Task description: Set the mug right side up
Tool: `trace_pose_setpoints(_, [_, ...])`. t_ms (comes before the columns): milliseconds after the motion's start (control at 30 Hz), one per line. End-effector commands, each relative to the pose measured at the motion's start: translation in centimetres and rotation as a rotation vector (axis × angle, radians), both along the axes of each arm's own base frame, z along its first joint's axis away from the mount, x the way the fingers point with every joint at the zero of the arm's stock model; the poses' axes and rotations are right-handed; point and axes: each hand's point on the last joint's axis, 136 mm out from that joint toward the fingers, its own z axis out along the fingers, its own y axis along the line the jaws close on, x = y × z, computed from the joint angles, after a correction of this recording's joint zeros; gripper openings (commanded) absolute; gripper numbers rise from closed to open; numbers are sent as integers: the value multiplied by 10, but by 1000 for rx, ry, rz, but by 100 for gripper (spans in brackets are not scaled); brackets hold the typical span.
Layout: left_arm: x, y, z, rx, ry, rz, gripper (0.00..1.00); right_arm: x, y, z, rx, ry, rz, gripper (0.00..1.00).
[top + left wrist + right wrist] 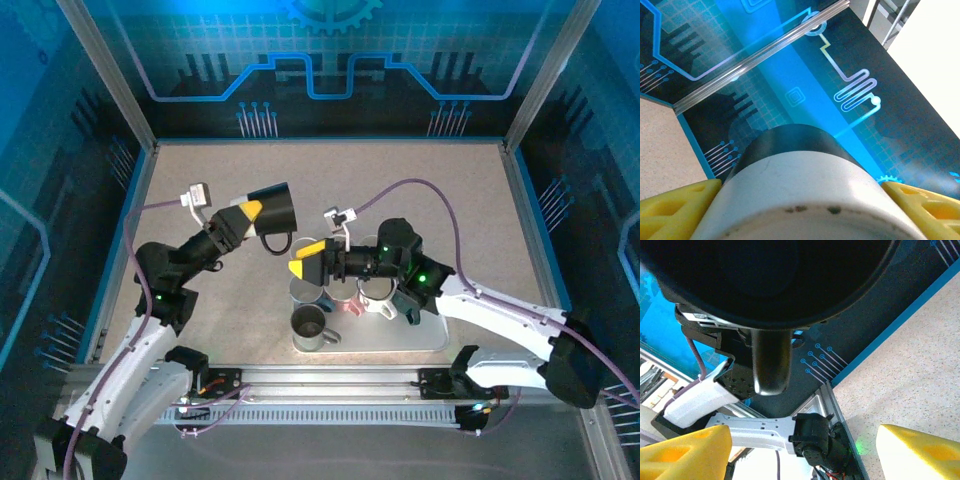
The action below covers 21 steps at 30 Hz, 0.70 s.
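Observation:
The black mug [272, 208] hangs above the table, tipped on its side, with its handle [277, 243] pointing down towards the near edge. My left gripper [250, 213] is shut on the mug's base end. In the left wrist view the pale bottom of the mug [800, 190] sits between the yellow fingers [675, 207]. My right gripper [300, 266] is just below and right of the mug, open. In the right wrist view the mug [765, 270] and its handle [771, 362] sit above the right gripper [805, 452]; nothing is between the fingers.
A white tray [430, 335] at the near middle holds several mugs, among them a metal one [310, 325], a pink one [347, 300] and a white one [378, 300]. Blue-patterned walls [320, 60] close in the table on three sides.

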Motion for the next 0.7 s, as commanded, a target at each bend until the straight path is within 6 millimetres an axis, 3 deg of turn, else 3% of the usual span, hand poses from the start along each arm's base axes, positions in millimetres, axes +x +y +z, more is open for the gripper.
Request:
trace_pose_setpoints(0, [-23, 1, 26, -48, -127, -32, 60, 1, 8, 39, 92, -58, 37, 76])
trace_pose_setpoints(200, [-30, -4, 17, -15, -139, -51, 57, 7, 20, 49, 143, -47, 63, 68])
trace_pose_setpoints(333, [-34, -6, 11, 10, -149, -48, 55, 9, 25, 49, 142, -46, 57, 58])
trace_pose_setpoints(433, [-35, -9, 6, 16, -147, -55, 54, 11, 28, 47, 137, -39, 46, 40])
trace_pose_setpoints(567, [-33, -12, -4, 23, -128, -64, 51, 13, 29, 47, 145, -33, 39, 8])
trace_pose_setpoints(667, [-33, -13, -12, 30, -108, -71, 60, 11, 29, 47, 147, -29, 45, 0])
